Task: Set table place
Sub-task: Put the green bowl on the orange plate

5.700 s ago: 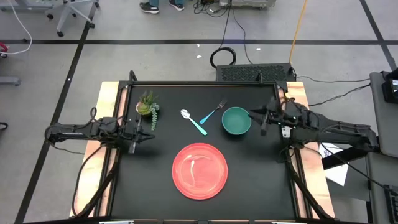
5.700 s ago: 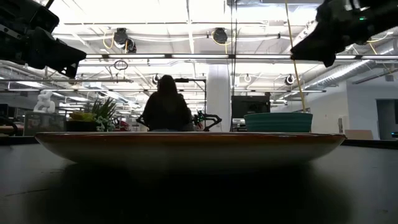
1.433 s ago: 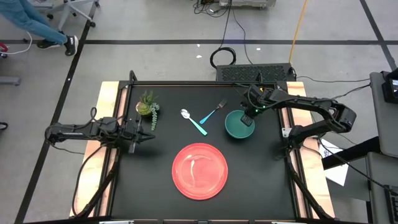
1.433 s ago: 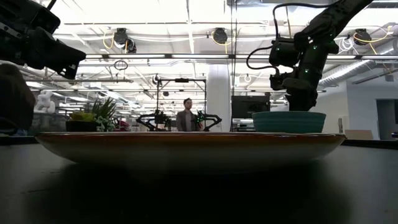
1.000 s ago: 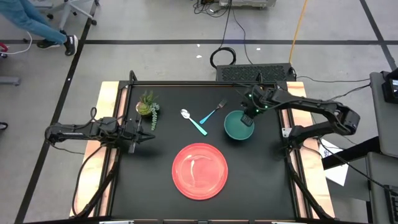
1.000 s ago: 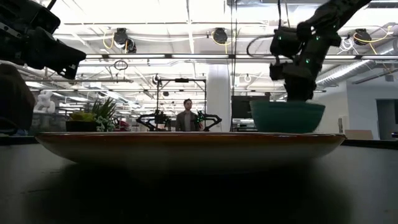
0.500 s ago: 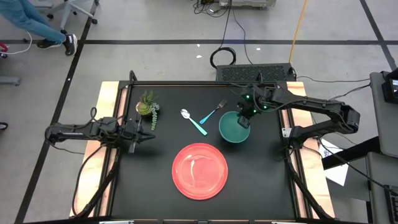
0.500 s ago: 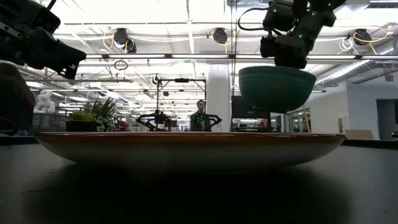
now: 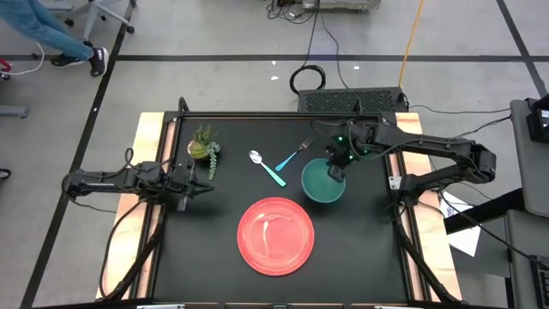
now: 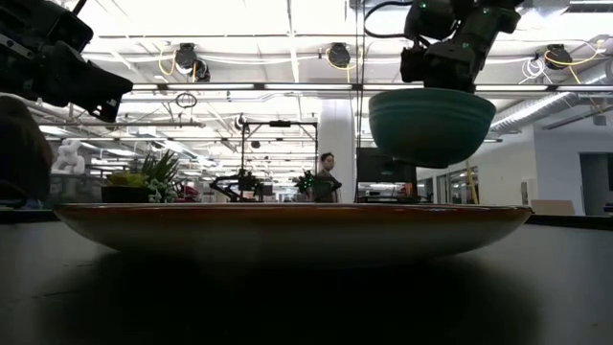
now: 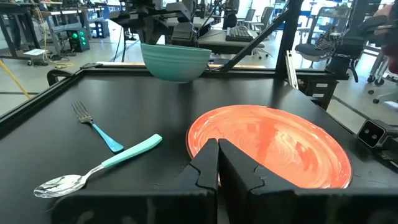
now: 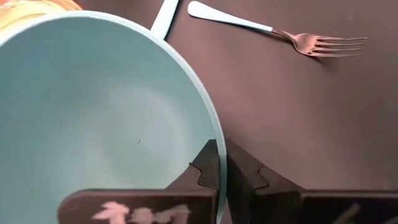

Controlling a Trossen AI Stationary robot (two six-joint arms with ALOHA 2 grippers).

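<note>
The teal-green bowl (image 9: 322,183) hangs in the air over the table (image 9: 369,249), right of the spoon and beyond the red plate (image 9: 275,235). My right gripper (image 9: 335,169) is shut on it. In the low view the bowl (image 10: 431,125) floats well above the plate's rim (image 10: 287,213). The fork (image 9: 298,154) and the spoon (image 9: 267,167), both with light-blue handles, lie flat on the black top left of the bowl. My left gripper (image 11: 217,163) is shut on nothing, held above the table's left side. My right gripper pinches the bowl's rim (image 12: 219,138) on the bowl's far right side, one finger inside the bowl and one outside. The fingers come from above, pointing down. The bowl hangs below them, lifted clear of the table, mouth up and about level.
A small potted plant (image 9: 204,147) stands at the far left, near my left gripper. Light wooden strips (image 9: 151,137) run along the table's left and right sides. Bare black top lies right of and in front of the plate. A person walks in the room beyond.
My right gripper has risen with the bowl, lifting it off the table and well above the plate's height. It has carried the bowl a little toward the table's near and left edges, toward the plate. The bowl stays mouth up.
</note>
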